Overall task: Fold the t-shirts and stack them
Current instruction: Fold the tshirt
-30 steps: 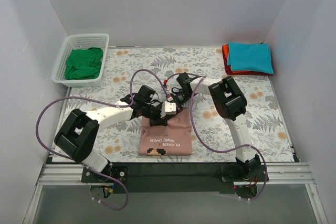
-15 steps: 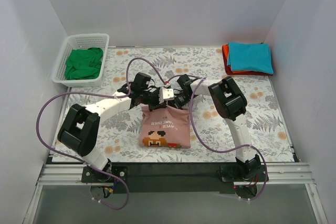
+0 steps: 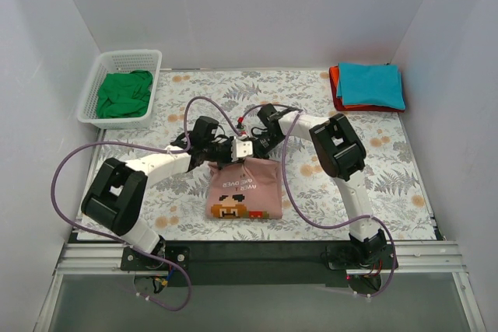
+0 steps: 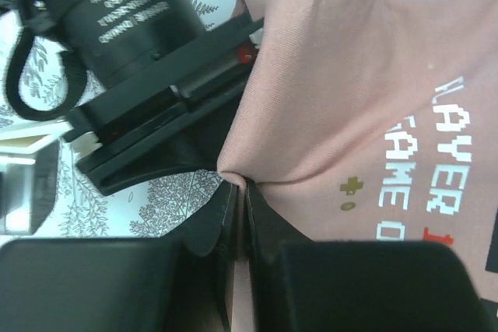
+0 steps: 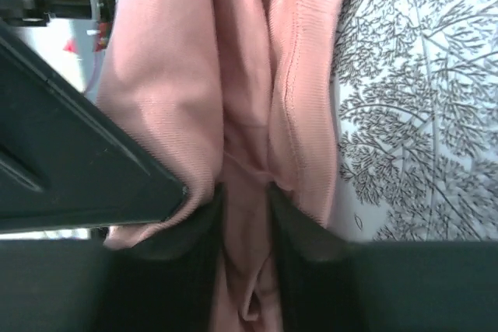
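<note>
The dusty-pink t-shirt (image 3: 243, 188) with a brown cartoon print and text lies folded on the floral cloth, its far edge lifted. My left gripper (image 3: 233, 153) is shut on that far edge; in the left wrist view (image 4: 240, 192) the pink fabric (image 4: 366, 114) is pinched between the jaws. My right gripper (image 3: 255, 148) is opening on the same edge beside it; in the right wrist view (image 5: 245, 200) bunched pink fabric (image 5: 257, 60) fills the jaws. A green t-shirt (image 3: 124, 95) lies crumpled in the basket. A teal t-shirt (image 3: 371, 85) lies folded on a red-orange one (image 3: 335, 87) at the far right.
The white mesh basket (image 3: 99, 73) stands at the far left corner. The floral table cloth (image 3: 389, 161) covers the table. White walls close in the back and sides. Purple cables loop around both arms.
The left gripper has drawn the pink shirt's far edge further away, bringing more of the cartoon print into view. The right gripper is now opening, close beside it.
</note>
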You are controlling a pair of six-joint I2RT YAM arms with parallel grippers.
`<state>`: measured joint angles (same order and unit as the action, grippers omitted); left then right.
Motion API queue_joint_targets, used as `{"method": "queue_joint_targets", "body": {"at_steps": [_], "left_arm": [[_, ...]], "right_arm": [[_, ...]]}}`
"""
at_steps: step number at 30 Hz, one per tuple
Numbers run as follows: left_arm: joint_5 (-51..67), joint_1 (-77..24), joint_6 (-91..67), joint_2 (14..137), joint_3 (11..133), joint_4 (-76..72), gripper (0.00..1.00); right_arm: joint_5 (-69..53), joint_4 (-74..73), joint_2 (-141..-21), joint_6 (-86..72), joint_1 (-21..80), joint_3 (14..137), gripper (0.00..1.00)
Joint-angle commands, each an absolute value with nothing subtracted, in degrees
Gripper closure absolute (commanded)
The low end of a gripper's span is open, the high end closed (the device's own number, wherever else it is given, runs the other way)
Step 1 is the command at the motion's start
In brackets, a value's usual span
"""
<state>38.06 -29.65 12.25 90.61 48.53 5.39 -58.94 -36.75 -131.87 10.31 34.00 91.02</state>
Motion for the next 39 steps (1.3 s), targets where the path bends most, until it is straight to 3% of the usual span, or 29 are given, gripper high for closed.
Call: {"method": "queue_joint_targets", "body": {"at_steps": [1, 5, 11, 14, 15, 18, 26, 39], "left_arm": [[38.1, -30.1, 14.9, 86.2, 47.0, 2.2, 1.0], [38.0, -30.1, 15.2, 86.2, 46.1, 0.4, 0.99], [39.3, -29.7, 17.2, 88.4, 47.6, -2.1, 0.93], [40.1, -29.4, 17.8, 89.9, 49.0, -3.6, 0.76], [40.3, -29.5, 16.8, 90.5, 50.3, -3.6, 0.64], [39.4, -28.6, 9.8, 90.4, 54.1, -2.6, 0.55], [45.9, -16.4, -9.2, 86.7, 58.4, 19.8, 0.55], [44.2, -8.4, -28.1, 93.4, 54.2, 21.8, 0.49]], "right_arm": [[-46.2, -40.5, -127.8, 16.4, 33.7, 95.6, 0.58], [-40.7, -42.9, -124.3, 17.9, 32.3, 98.6, 0.4], [-38.0, -47.4, -123.3, 19.6, 25.7, 106.9, 0.35], [-41.5, -49.4, -123.2, 19.8, 21.8, 108.1, 0.34], [-42.9, -50.6, -122.6, 19.9, 20.1, 107.2, 0.34], [-45.6, -51.1, -119.2, 20.8, 18.4, 101.9, 0.33], [-44.9, -47.0, -114.3, 19.3, 18.3, 90.2, 0.36], [-45.4, -41.9, -118.0, 15.2, 19.7, 86.0, 0.36]]}}
